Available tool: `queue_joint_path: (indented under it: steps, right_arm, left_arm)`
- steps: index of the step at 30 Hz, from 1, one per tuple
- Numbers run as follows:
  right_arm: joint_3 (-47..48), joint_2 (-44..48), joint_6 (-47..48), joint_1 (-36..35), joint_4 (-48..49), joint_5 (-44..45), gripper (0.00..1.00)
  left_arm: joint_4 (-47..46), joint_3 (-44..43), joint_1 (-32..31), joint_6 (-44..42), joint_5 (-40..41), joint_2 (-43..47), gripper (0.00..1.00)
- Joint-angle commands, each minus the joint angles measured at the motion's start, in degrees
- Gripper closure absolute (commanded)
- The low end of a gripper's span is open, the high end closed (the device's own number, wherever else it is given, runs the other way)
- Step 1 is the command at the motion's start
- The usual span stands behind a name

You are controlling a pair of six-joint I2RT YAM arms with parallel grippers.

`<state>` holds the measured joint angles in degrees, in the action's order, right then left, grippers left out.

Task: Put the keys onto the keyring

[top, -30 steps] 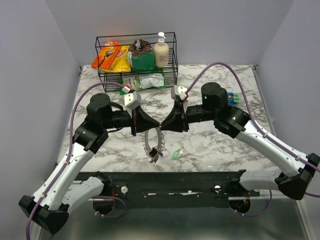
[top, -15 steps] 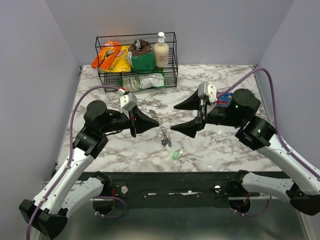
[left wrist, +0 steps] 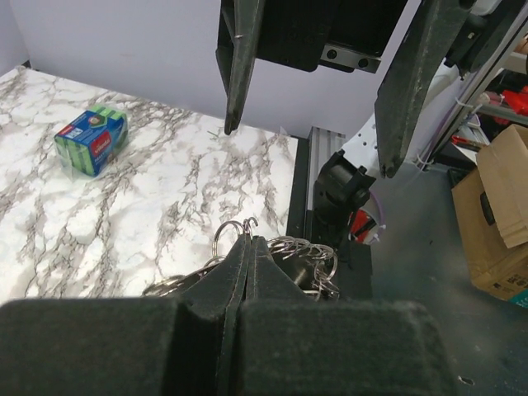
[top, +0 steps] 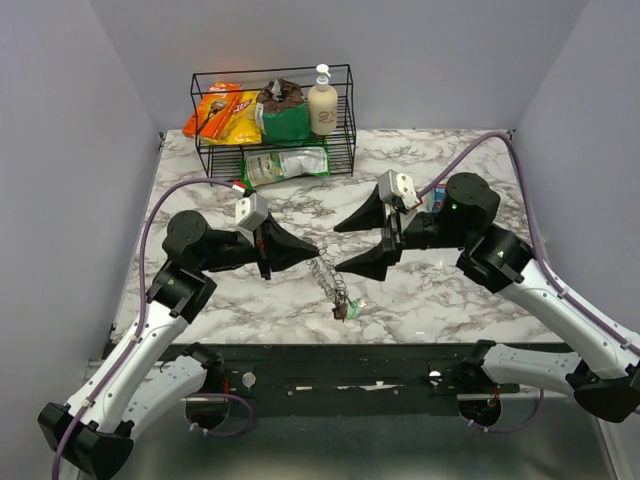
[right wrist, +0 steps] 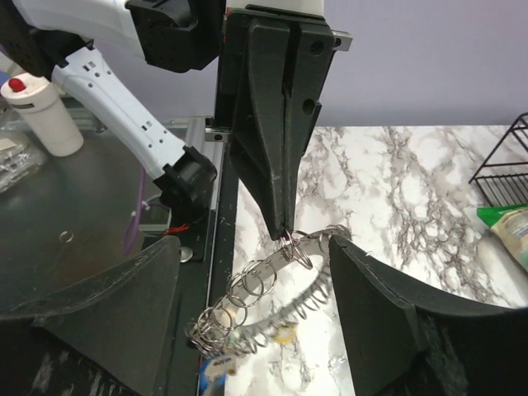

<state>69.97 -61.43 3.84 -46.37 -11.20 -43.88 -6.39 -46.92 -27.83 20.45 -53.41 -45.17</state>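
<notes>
The left end effector (top: 313, 254) is clamped on the upper end of the keyring (top: 328, 278), which hangs toward 5 o'clock above the desk (top: 450, 290) with the keys (top: 342, 311) bunched at its low end. At 3 o'clock of the keyring, the right end effector (top: 343, 248) has its fingers wide apart.

a white marble-patterned table (top: 450, 290) fills the middle, closed in by plain pale lilac walls (top: 440, 60) at 9, 12 and 3 o'clock. a black wire rack (top: 340, 150) stands at its 12 o'clock edge, a dark metal rail (top: 330, 360) along 6 o'clock. the light is even and soft.
</notes>
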Motion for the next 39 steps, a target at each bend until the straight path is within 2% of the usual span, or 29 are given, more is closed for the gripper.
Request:
queue_joint_path:
  steps: [1,10,16,18,39]
  right_arm:
    - [-1.33,-1.06,-0.23,0.23,1.18,-3.23,0.24]
    - [-4.41,-2.55,0.91,1.02,1.44,-2.26,0.35]
    - [-4.06,-5.01,0.56,1.11,1.71,-5.95,0.42]
    - [-3.97,-5.54,0.47,1.11,1.71,-6.74,0.48]
    - [-4.67,-8.18,-0.06,1.02,2.41,-8.42,0.65]
  left_arm:
    - [-0.46,0.59,-0.11,-1.46,-2.05,-0.71,1.00]
    - [-3.28,3.24,-0.03,-1.11,-2.40,-0.10,1.00]
    - [-3.36,2.71,-0.11,-1.02,-2.84,-0.18,1.00]
    - [-3.28,2.62,-0.03,-1.11,-2.76,-0.10,1.00]
    - [-3.80,2.79,-0.03,-1.29,-2.49,0.43,1.00]
